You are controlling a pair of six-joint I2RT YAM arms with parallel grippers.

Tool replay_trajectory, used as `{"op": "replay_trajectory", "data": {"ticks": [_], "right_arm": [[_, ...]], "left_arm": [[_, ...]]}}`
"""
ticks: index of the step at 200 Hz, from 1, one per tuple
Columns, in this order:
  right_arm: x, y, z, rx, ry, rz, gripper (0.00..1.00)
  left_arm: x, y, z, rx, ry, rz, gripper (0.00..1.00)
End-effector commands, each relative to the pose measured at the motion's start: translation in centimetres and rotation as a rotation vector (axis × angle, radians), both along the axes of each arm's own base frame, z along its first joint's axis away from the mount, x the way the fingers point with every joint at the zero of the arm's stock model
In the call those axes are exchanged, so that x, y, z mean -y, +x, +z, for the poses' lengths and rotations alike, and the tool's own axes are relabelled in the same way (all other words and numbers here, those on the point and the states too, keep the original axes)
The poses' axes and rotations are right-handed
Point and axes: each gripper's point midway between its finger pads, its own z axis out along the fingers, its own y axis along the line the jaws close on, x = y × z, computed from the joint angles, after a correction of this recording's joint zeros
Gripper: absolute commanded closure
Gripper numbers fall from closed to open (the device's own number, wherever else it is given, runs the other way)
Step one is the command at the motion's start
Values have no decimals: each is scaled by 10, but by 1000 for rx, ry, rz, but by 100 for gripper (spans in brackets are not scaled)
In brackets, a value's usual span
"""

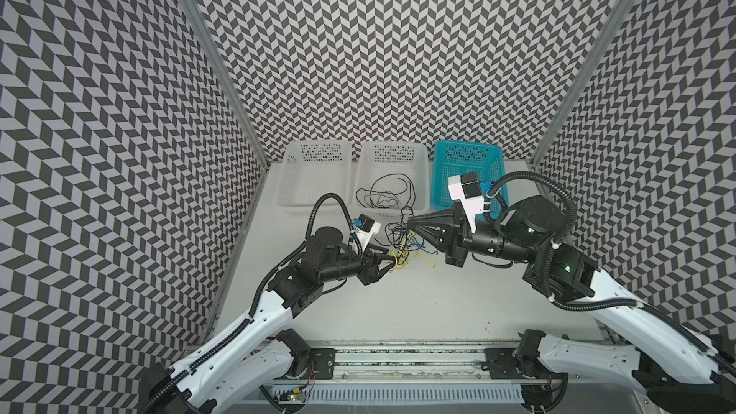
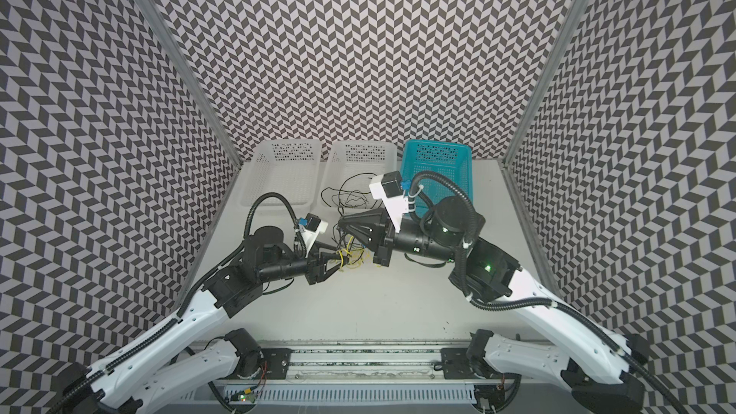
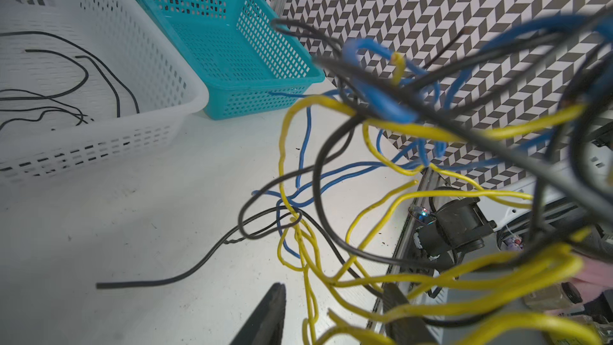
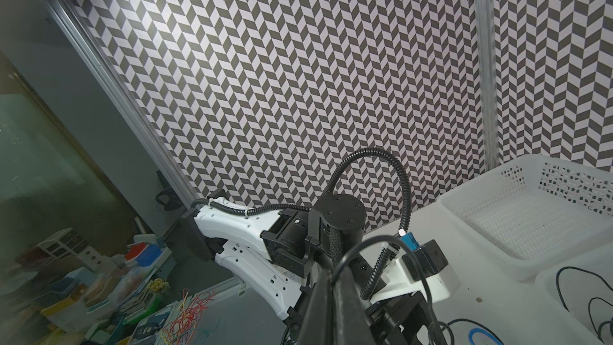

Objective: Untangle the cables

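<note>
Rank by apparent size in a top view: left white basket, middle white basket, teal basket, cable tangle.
Largest, alike: left white basket and middle white basket.
Next: teal basket, similar but partly hidden by the right arm, so unsure.
Smallest: cable tangle.

The cable tangle (image 1: 399, 249) sits before the middle basket (image 1: 392, 153).

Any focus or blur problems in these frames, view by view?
Left wrist view: cables nearest the lens are blurred, those on the table sharp. Right wrist view: right gripper soft at the frame edge, patterned wall sharp. Both top views: sharp.
</note>
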Motion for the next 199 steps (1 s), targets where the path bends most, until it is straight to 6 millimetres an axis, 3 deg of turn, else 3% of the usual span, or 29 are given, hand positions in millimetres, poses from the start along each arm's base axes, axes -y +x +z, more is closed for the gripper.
{"op": "replay_trajectory", "data": {"ticks": [1, 19, 50, 106, 146, 168, 199], "right_arm": [[15, -21, 44, 95, 117, 29, 100], [21, -27, 53, 116, 125, 25, 100], [39, -34, 72, 162, 149, -13, 100], [82, -38, 92, 230, 182, -176, 100], [139, -41, 112, 279, 258, -379, 100], [171, -29, 110, 269, 270, -552, 100], [194, -8, 93, 212, 227, -731, 100]], "left_arm": [[0, -2, 10, 13, -6, -13, 58], [0, -1, 6, 5, 6, -8, 69], [0, 3, -1, -20, 44, 5, 100], [-3, 12, -16, -66, 119, 48, 100], [-5, 16, -25, -96, 167, 67, 100], [-4, 17, -27, -109, 180, 64, 100], [-1, 11, -29, -114, 178, 34, 100]]}}
